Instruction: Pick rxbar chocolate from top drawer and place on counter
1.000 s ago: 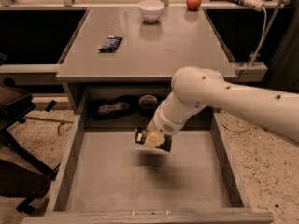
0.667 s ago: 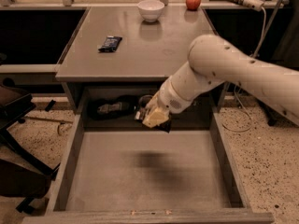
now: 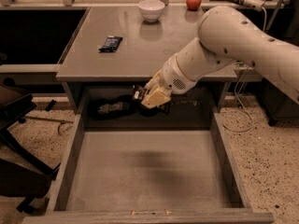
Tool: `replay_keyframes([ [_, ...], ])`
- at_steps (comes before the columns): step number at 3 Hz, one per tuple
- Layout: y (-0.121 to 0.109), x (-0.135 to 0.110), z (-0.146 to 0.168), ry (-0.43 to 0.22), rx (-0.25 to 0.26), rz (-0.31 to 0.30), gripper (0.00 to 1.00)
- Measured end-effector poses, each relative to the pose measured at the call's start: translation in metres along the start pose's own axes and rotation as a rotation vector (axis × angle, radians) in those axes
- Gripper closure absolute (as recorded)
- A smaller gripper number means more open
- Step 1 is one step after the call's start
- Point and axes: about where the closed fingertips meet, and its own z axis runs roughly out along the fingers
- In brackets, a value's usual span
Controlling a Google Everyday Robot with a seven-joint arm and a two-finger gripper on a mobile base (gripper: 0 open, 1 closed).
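My gripper (image 3: 152, 97) hangs just in front of and below the counter's (image 3: 159, 45) front edge, above the back of the open top drawer (image 3: 149, 171). It is shut on a dark flat bar, the rxbar chocolate (image 3: 163, 108), whose dark ends stick out on either side of the pale fingers (image 3: 156, 97). Most of the bar is hidden by the fingers. The drawer floor below is bare and grey, with the arm's shadow on it.
A dark blue wrapped bar (image 3: 110, 43) lies on the counter's left part. A white bowl (image 3: 152, 9) and a red apple (image 3: 193, 1) stand at its back. Dark items (image 3: 110, 108) lie in the recess behind the drawer. A dark chair base (image 3: 18, 143) stands at left.
The gripper has risen from low over the drawer floor, carrying the dark bar up and back, to the level of the counter's front edge.
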Motion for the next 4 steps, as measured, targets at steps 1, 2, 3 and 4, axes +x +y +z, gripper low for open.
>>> replay_keyframes([
  [1,-0.013,-0.019,-0.011,-0.008,0.02,-0.042,1.0],
  [2,-0.041,-0.059,-0.024,-0.014,0.03,-0.136,1.0],
  [3,-0.08,-0.116,-0.028,-0.038,0.074,-0.255,1.0],
  [4,-0.127,-0.154,-0.026,-0.016,0.184,-0.315,1.0],
])
